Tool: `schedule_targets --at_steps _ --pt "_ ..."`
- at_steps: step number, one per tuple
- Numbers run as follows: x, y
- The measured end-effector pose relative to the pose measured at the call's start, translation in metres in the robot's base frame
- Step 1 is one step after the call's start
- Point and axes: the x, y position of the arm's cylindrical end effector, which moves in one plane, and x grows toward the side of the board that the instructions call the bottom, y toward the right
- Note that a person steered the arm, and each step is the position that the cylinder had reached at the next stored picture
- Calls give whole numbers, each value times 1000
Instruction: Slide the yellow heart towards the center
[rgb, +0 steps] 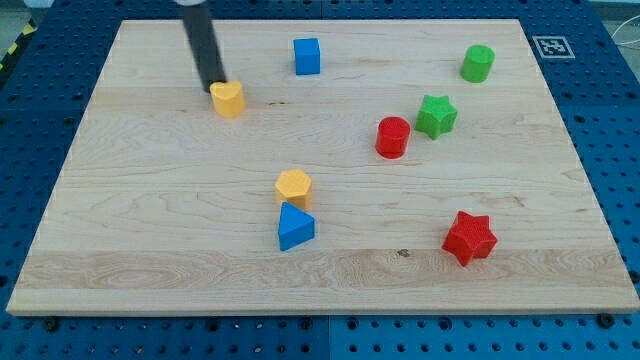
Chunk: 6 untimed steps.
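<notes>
Resting against the upper left edge of the yellow heart (228, 99), near the board's top left, my tip (214, 86) is probably touching it, and an off-centre push could be spinning the heart sideways, away from the middle.

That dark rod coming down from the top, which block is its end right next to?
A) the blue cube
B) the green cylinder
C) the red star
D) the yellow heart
D: my tip sits at the upper-left edge of the yellow heart, apparently touching it, while the blue cube, red star and green cylinder all lie well off to the view's right.
</notes>
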Motion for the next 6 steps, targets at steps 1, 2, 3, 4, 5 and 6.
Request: schedule_targets --at_steps 1,2,3,4,5,6 --pt "15 46" --pt "23 32" --pt "14 -19" --pt "8 -73" --pt "24 -85" --pt "39 -42"
